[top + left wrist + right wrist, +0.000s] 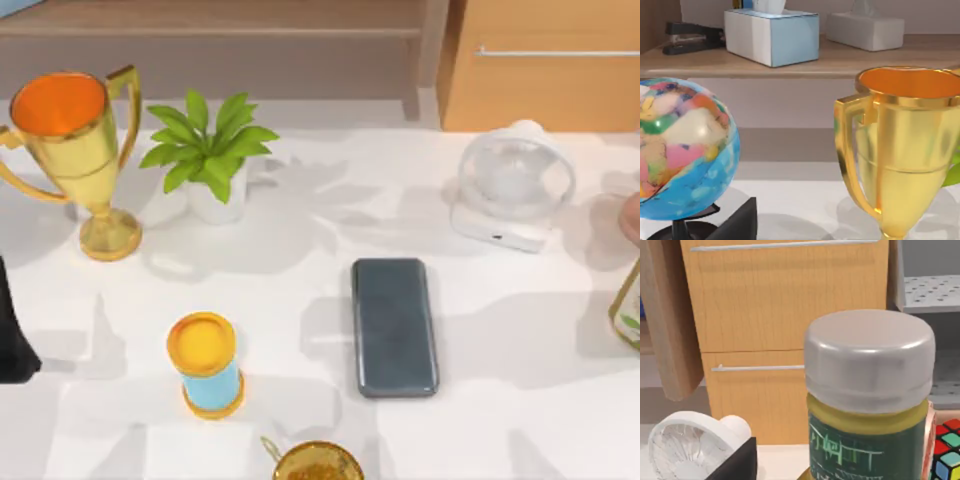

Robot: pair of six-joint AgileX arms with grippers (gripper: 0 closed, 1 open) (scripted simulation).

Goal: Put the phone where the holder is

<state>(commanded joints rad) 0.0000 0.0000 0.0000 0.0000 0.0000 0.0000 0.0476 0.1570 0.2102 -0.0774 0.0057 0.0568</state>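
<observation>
Top view: phone lies flat on the white counter, right of the blue-and-yellow hourglass, near the white fan. Left arm sits at the counter's left edge. Jaws' state cannot be told for either arm.

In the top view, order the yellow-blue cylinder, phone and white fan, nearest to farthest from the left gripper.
1. Yellow-blue cylinder, front left, nearest the left gripper at the left edge.
2. Phone, centre.
3. White fan, back right.
</observation>
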